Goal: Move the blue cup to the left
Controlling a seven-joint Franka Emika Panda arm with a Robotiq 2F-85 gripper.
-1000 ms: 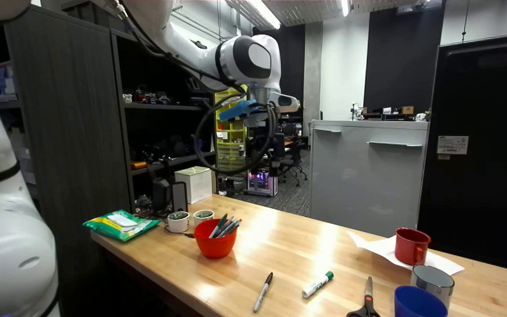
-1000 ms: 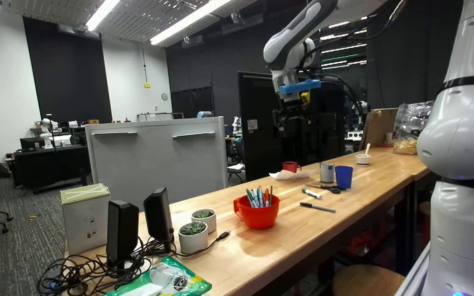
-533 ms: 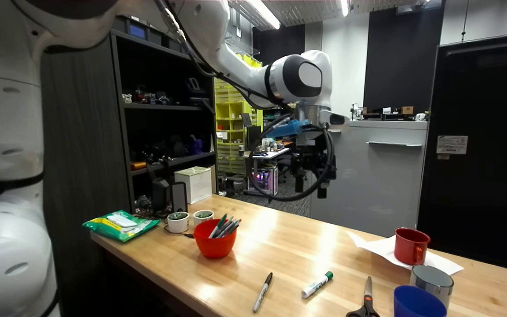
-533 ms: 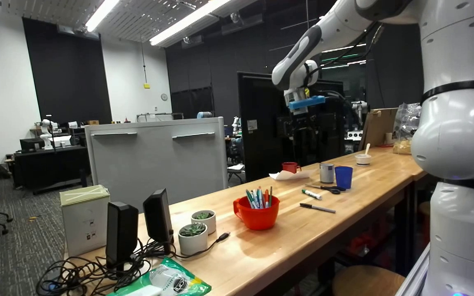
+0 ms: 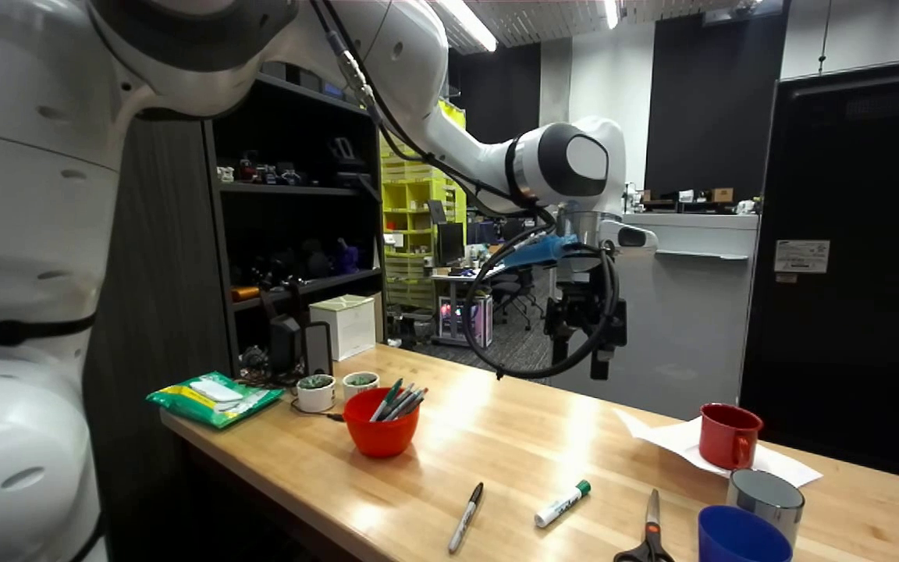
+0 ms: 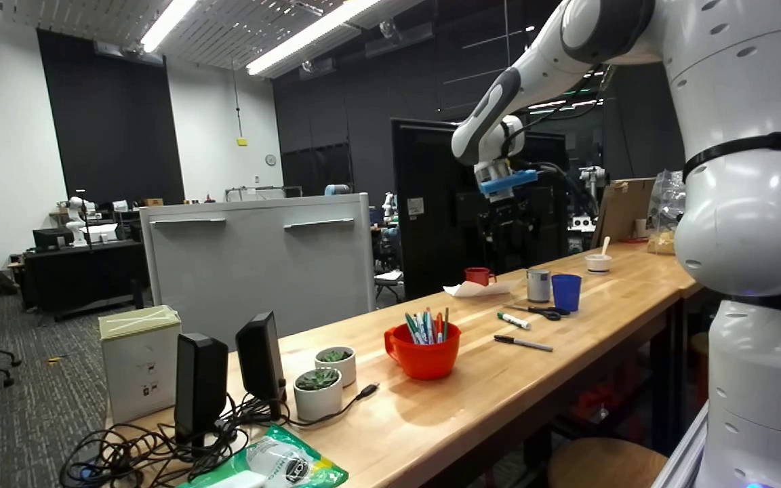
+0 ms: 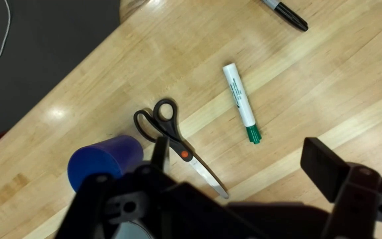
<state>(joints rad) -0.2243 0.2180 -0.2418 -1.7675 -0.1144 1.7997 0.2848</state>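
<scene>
One blue cup stands upright on the surface, just beside the grey cup and scissors; the tool, spread and holding nothing, should centre above the blue cup before descending, clear of both.

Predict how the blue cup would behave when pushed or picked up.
The blue cup looks like thin plastic, so it is probably light. Smooth, it may slip when gripped. Standing upright, taller than wide, it could tip if pushed high.
</scene>
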